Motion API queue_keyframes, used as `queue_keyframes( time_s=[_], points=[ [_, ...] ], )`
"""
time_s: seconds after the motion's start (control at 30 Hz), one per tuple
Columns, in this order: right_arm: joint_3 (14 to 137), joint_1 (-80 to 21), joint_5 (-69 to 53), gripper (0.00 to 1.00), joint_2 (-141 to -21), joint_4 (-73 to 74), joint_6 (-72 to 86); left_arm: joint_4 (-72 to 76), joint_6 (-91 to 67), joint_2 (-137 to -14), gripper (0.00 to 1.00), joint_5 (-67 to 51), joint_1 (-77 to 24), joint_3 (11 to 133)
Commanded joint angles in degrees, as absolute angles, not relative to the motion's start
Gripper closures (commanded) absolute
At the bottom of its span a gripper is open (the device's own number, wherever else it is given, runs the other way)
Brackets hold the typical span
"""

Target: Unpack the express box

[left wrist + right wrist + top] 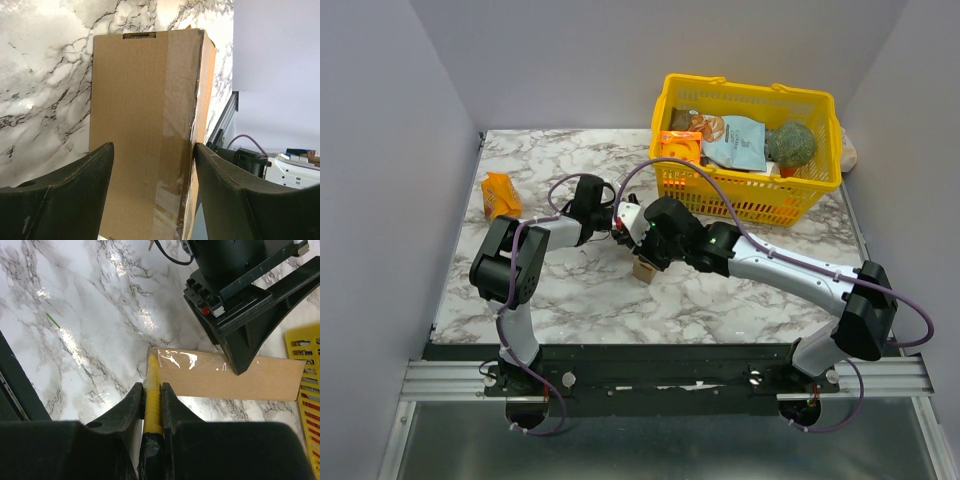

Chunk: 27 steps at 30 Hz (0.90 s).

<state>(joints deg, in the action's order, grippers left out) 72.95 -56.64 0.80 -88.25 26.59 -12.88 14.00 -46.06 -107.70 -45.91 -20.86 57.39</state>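
- At the express box (145,135), left gripper (152,155) jaws clamp its sides.
- Right gripper (151,392) jaws pinch a yellow tool (152,372) at its taped edge — next, slit the tape.

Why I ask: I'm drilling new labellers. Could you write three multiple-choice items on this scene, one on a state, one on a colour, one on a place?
1. How does the left pincer stand?
A. open, clear of everything
B. shut on the express box
C. shut on a cable

2. What colour is the tool in the right pincer?
A. yellow
B. blue
C. white

3. Where does the orange snack packet lie?
A. on the express box
B. in the right pincer
C. on the table's left part

Answers: 1 B, the left wrist view shows it gripping the box's two sides; 2 A, the clamped tool is yellow; 3 C, the top view shows it on the marble at left.
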Motion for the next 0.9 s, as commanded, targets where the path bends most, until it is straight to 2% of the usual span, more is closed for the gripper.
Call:
queue_keyframes(
  time_s=[0.0,0.87],
  points=[
    [75.7,-57.2,2.9,1.00,-88.4,26.5,-12.4,7.6,-42.7,-111.3,0.27,-40.2,-21.1,56.2],
    [76.8,-58.7,3.4,0.99,-88.2,28.1,-12.5,7.6,-43.0,-111.5,0.27,-40.1,-21.1,56.1]
  ],
)
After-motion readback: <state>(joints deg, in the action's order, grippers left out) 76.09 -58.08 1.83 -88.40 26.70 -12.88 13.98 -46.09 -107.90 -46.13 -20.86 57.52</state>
